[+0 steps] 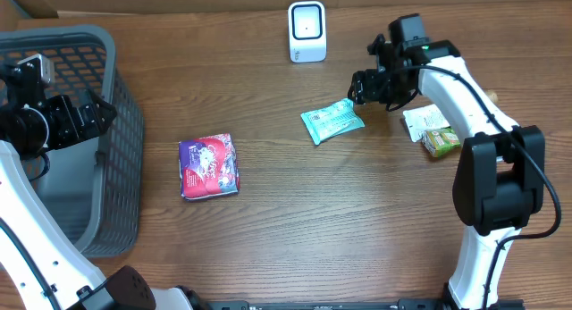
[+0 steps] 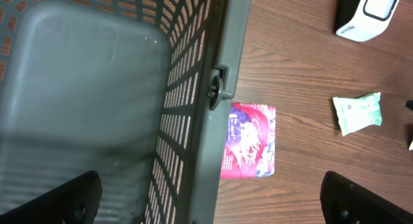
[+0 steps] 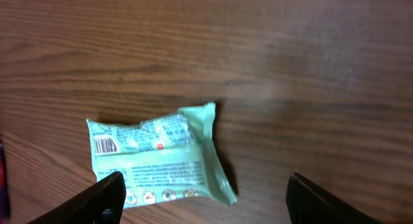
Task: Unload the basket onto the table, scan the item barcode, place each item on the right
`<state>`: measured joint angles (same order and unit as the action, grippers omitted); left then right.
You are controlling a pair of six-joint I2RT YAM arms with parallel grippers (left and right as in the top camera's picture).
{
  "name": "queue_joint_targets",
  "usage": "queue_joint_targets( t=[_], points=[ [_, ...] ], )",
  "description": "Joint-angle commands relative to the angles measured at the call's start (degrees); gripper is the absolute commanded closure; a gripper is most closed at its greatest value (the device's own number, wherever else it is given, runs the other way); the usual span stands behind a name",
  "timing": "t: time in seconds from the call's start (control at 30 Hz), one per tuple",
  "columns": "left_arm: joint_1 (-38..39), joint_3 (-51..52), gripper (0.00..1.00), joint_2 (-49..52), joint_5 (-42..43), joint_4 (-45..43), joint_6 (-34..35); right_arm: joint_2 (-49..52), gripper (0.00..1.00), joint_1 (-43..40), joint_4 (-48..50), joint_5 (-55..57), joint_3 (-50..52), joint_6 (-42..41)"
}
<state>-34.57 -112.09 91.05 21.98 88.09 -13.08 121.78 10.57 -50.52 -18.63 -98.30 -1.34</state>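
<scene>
Right wrist shows right gripper (image 3: 205, 190) spread over green packet (image 3: 158, 161); left gripper (image 2: 210, 188) also spread.

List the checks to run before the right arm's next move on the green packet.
1. Right gripper open: ok.
2. Green packet lying loose on the table, not held: ok.
3. Barcode facing up: ok.
4. Packet centred between the fingers: not ok, it sits off toward one finger.
5. Scanner upright, nothing between it and the packet: ok.
6. Left gripper open over the basket, out of the way: ok.
</scene>
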Motion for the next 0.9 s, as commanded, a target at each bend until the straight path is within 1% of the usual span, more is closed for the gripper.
queue_joint_targets(
  t=[0.0,0.3,0.47,0.67,0.73,0.8,0.87],
  points=[
    [0.09,-0.09,0.0,0.35,-0.13,-0.07,-0.2,3.08,0.21,0.61,1.18,-5.53,-0.15,4.92],
    [0.09,-0.09,0.0,0.35,-0.13,-0.07,-0.2,10.14,0.25,0.98,1.2,-6.56,-0.15,4.87],
    [0.09,-0.09,0.01,0.35,-0.13,-0.07,-0.2,10.91,0.27,1.55,-0.07,-9.86,0.44,4.85],
    [0.09,-0.09,0.0,0.35,-0.13,-0.07,-0.2,10.91,0.28,4.76,1.36,-9.27,3.98,4.81],
    [0.09,-0.09,0.0,0.35,-0.13,-0.07,-0.2,10.93,0.3,5.64,2.29,-7.56,5.6,4.33],
    [0.09,-0.09,0.0,0.35,-0.13,-0.07,-0.2,10.93,0.35,6.14,3.54,-5.75,7.43,2.99],
    [0.09,-0.09,0.01,0.35,-0.13,-0.07,-0.2,10.93,0.45,6.21,5.16,-4.83,9.27,1.25]
  ],
)
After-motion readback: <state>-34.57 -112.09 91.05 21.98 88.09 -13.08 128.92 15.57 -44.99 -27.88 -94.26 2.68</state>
